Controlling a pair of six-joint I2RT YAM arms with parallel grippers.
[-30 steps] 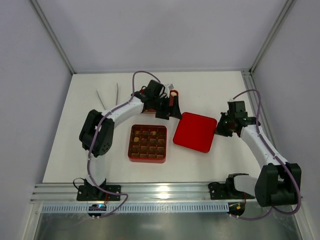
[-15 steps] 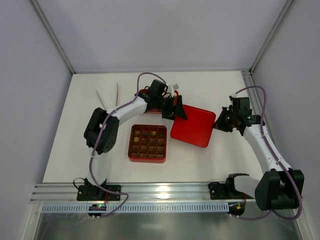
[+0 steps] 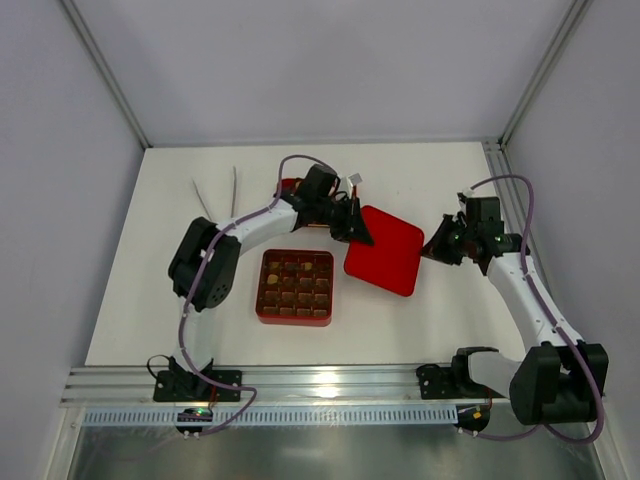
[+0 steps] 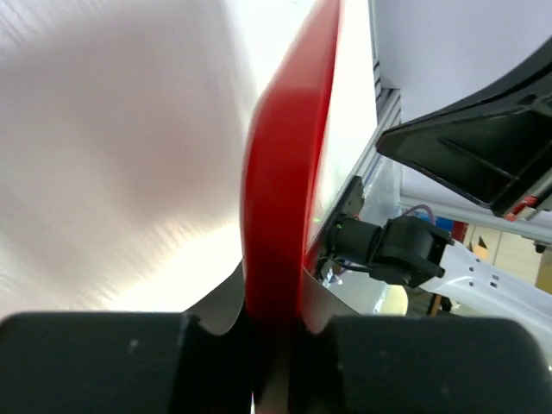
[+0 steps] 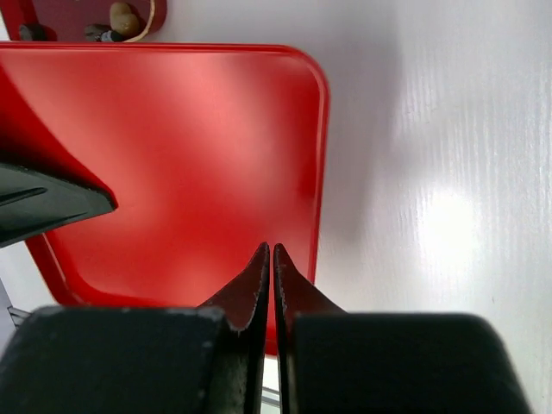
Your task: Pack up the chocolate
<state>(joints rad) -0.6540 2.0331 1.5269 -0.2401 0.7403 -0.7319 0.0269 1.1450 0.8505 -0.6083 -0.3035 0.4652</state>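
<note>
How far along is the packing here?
Done: chocolate sits in the box compartments, though whether every one is filled is unclear. In hand: left gripper is clamped on the lid at one edge, right gripper shut at the opposite edge. Left: lid onto box.

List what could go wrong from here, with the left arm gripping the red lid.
1. The left jaws pinch only the thin rim of the lid; it may slip or pivot out.
2. The lid is close beside the open box; a drop could knock it and scatter the chocolate.
3. The right jaws, shut, sit at the lid's opposite edge; a push there could pry it loose.
</note>
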